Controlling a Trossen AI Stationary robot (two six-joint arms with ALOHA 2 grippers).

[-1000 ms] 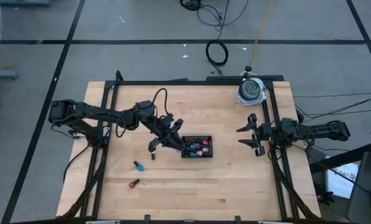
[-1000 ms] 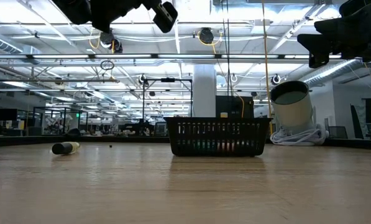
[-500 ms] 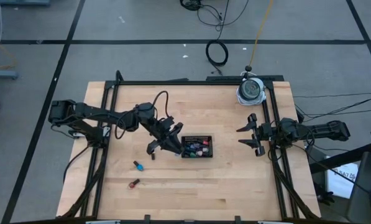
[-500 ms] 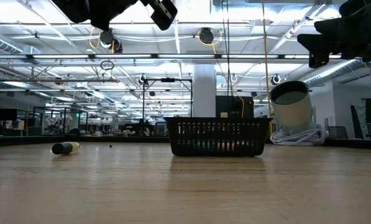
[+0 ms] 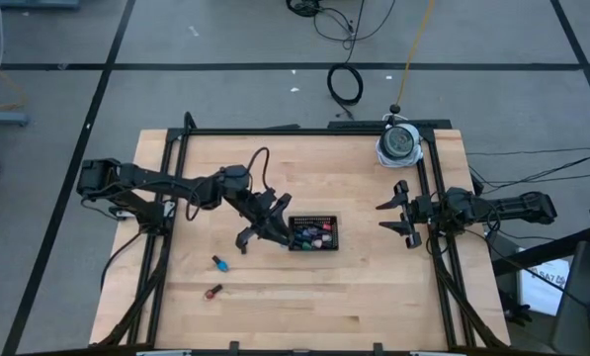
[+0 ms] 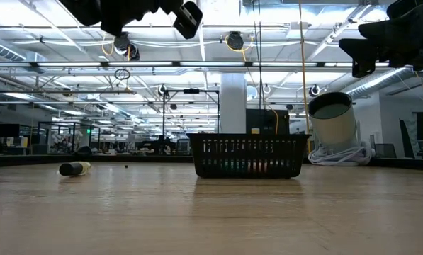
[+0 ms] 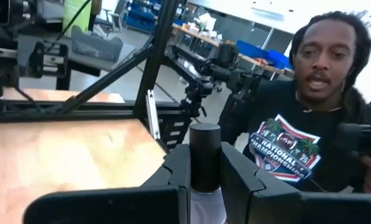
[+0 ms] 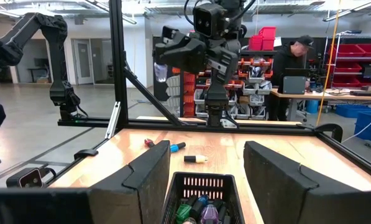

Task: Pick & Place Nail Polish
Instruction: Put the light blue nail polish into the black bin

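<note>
My left gripper (image 5: 275, 227) hovers high above the table beside the left end of the black mesh tray (image 5: 311, 244). It is shut on a nail polish bottle with a pale body (image 8: 160, 71). The tray holds several coloured bottles (image 8: 201, 211). A teal bottle (image 5: 218, 262) and a red one (image 5: 213, 292) lie on their sides on the wood near the left front. A third, yellowish bottle (image 8: 196, 158) lies close by. My right gripper (image 5: 398, 214) waits open at the table's right edge, its fingers empty. My left gripper pinches the bottle between its two fingers at the dark cap (image 7: 205, 155), which stands up between them. The fingers point about level, toward the tray. The pale body (image 8: 160, 71) sticks out below the hold. The bottle is lifted well clear of the table.
A white cylinder (image 5: 398, 144) with a coiled cable stands at the far right corner. Black frame rails (image 5: 176, 188) run along the table's left and right sides. A person in a dark printed shirt (image 7: 297, 149) sits beyond the table. Bare wood lies in front of the tray.
My left gripper has rolled slightly about its own pointing line while staying in place above the tray's left end, still shut on the bottle.
</note>
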